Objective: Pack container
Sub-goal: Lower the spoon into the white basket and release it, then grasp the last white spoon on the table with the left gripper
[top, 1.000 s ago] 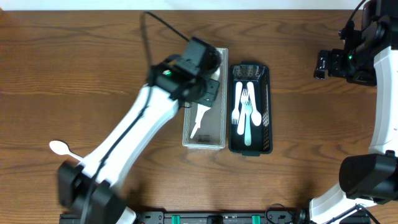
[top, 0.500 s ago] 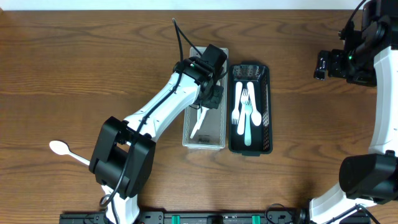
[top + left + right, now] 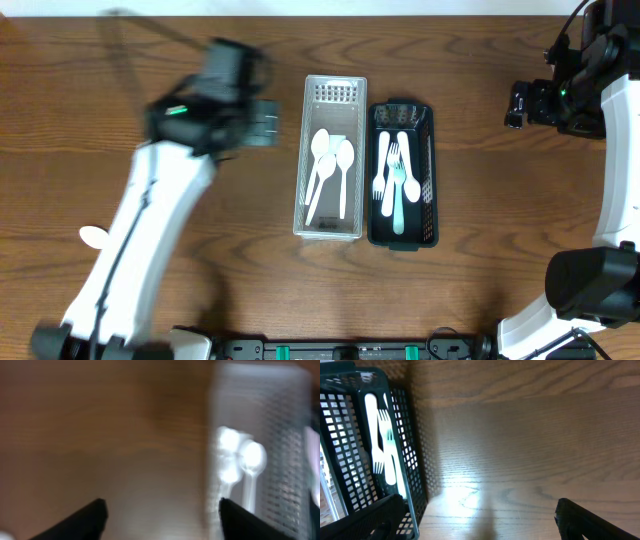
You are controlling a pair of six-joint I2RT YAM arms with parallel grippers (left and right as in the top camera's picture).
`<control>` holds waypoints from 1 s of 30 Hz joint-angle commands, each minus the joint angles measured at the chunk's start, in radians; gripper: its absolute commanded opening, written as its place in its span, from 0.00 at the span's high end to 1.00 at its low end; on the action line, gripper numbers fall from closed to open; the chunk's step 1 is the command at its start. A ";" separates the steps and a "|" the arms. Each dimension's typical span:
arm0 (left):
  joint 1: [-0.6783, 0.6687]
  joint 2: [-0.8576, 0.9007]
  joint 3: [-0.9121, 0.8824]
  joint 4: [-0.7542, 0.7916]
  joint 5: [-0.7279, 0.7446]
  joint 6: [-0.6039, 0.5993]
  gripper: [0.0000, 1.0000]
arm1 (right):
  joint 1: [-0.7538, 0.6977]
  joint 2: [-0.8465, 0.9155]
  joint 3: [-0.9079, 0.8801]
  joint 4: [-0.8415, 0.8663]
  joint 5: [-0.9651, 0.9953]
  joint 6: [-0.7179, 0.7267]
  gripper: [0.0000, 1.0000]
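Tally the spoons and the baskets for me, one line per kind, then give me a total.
Spoons: 5, with 3 in the clear basket, 1 in the black basket and 1 loose spoon outside them
Baskets: 2, the clear basket and the black basket
Total: 7

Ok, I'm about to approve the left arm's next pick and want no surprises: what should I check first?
1. Left gripper empty: ok. Its jaws stand apart over the bare table with nothing between them.
2. Spoons contained: ok. Three lie inside the white basket.
3. All spoons packed: not ok. A loose spoon lies on the table, its handle hidden under the left arm.
4. Forks contained: ok. They lie in the black basket.
5. Right gripper out of the way: ok. It is open, off to the right of the black basket.
6. Left wrist view usable: not ok. It is blurred.
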 commanded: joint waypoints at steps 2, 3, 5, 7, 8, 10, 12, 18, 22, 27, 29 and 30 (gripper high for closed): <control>0.268 -0.078 -0.006 -0.124 -0.116 -0.288 0.07 | -0.003 0.007 -0.002 -0.003 -0.007 -0.003 0.01; 0.343 -0.084 -0.013 -0.154 -0.116 -0.348 0.02 | -0.003 0.007 -0.002 -0.003 -0.007 -0.003 0.01; 0.463 -0.081 -0.033 -0.190 -0.110 -0.406 0.02 | -0.003 0.007 -0.002 -0.003 -0.007 -0.003 0.01; 0.576 -0.068 -0.068 -0.189 -0.090 -0.410 0.02 | -0.003 0.007 -0.002 -0.004 -0.008 -0.003 0.01; 0.623 -0.059 -0.086 -0.182 -0.081 -0.410 0.02 | -0.003 0.007 -0.002 -0.006 -0.007 -0.003 0.01; 0.711 -0.037 -0.133 -0.157 -0.073 -0.410 0.02 | -0.003 0.007 -0.002 -0.008 -0.008 -0.003 0.01; 0.779 -0.010 -0.183 -0.116 -0.053 -0.398 0.02 | -0.002 0.007 -0.002 -0.008 -0.007 0.001 0.01; 0.884 0.104 -0.318 0.031 0.035 -0.319 0.02 | -0.001 0.007 -0.002 -0.008 -0.007 0.000 0.01; 0.893 0.189 -0.364 0.090 0.037 -0.297 0.02 | -0.001 0.007 -0.002 -0.009 -0.007 0.000 0.01; 0.893 0.284 -0.367 0.123 0.092 -0.287 0.02 | -0.001 0.007 -0.002 -0.008 -0.007 0.000 0.01; 0.893 0.315 -0.368 0.138 0.104 -0.277 0.02 | -0.001 0.007 -0.002 -0.008 -0.007 0.000 0.01; 0.893 0.325 -0.370 0.142 0.103 -0.277 0.02 | -0.001 0.007 -0.002 -0.007 -0.007 0.000 0.01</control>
